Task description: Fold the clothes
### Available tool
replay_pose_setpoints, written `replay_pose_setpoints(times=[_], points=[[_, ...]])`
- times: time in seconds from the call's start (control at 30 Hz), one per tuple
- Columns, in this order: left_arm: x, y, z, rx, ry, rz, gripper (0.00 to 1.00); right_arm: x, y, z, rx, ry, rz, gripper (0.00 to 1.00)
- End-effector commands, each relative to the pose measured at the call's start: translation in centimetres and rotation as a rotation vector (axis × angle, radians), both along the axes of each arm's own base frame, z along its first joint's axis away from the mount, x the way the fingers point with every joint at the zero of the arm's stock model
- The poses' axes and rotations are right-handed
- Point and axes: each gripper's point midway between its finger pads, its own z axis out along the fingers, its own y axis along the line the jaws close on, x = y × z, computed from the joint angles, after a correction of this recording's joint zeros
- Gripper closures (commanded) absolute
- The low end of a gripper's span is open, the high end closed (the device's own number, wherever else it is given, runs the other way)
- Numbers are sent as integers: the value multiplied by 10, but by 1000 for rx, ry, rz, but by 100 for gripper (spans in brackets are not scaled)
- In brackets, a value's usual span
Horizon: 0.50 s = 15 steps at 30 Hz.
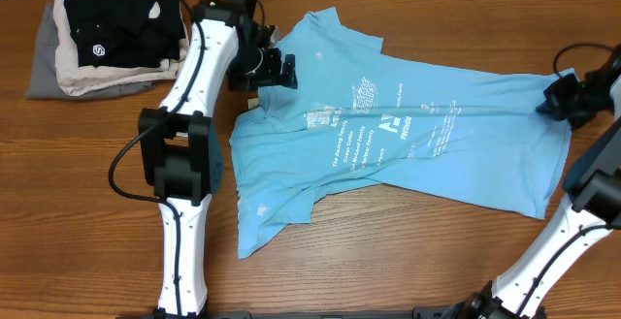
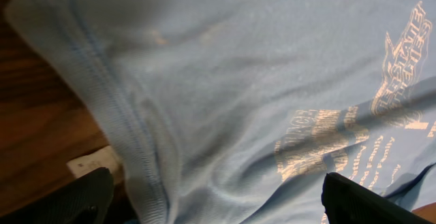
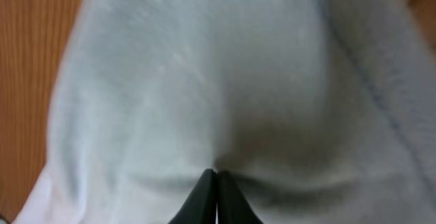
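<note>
The left pincer (image 1: 275, 69) hung wide open over the collar end of the light blue T-shirt (image 1: 408, 125). In its wrist view the two dark fingers (image 2: 82, 200) showed at the lower corners, well apart. The stitched collar hem and thin cloth lay between them, and nothing was clamped. A white neck tag (image 2: 94, 163) lay just beside one finger, at the collar's edge and against the brown wood. Pale printed lettering (image 2: 402, 60) ran across the cloth above the other finger.

The right pincer (image 1: 561, 96) was at the opposite end of the T-shirt, at the hem. Its fingers (image 3: 216, 197) were pressed together with no gap. The cloth puckered into a fold right at their tips, so the hem was pinched between them.

The T-shirt lay spread on a wooden table (image 1: 388, 261), print side up, reaching from one pincer to the other. A long soft ridge ran between them. One sleeve pointed away from the left pincer toward the far edge of the table, and the other lay on the near side, close to the left arm's white links.

On the outer side of the left pincer, past its arm, a pile of folded clothes sat near the far corner, apart from the T-shirt. It held a black garment (image 1: 126, 18) with a small white logo on top, a beige garment (image 1: 73, 72) under it and a grey garment (image 1: 39, 67) at the bottom.

Bare wood showed on the near side of the T-shirt between the two arms. A narrower strip of wood ran past the T-shirt along the far edge.
</note>
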Motion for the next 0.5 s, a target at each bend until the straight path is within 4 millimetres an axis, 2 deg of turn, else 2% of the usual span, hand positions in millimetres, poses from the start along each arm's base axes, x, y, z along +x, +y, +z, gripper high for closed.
replay_pose_setpoints(times=[0.0, 0.03, 0.1, 0.17, 0.23, 0.3, 0.33, 0.37, 0.47], points=[[0, -15, 13, -15, -35, -45, 0, 23, -20, 69, -117, -94, 18, 85], [-1, -14, 13, -9, -31, -44, 0, 23, -20, 87, -123, -102, 18, 74], [-4, -9, 14, 14, -8, -11, 0, 18, -20, 121, -134, -116, 15, 35], [-3, 2, 19, 58, 1, 32, 0, 10, -16, 158, -147, -135, 12, 1], [-1, 11, 28, 90, -8, 53, 0, 3, -15, 179, -171, -145, 8, 0], [4, 21, 43, 115, -34, 79, 0, -7, -18, 201, -228, -143, -10, 0], [6, 25, 52, 122, -51, 86, 0, -5, -17, 212, -251, -175, 5, 0], [8, 34, 68, 136, -74, 111, 0, -7, -14, 228, -264, -204, -3, 0], [7, 48, 91, 151, -89, 165, 0, -11, -2, 251, -276, -248, 9, 0]])
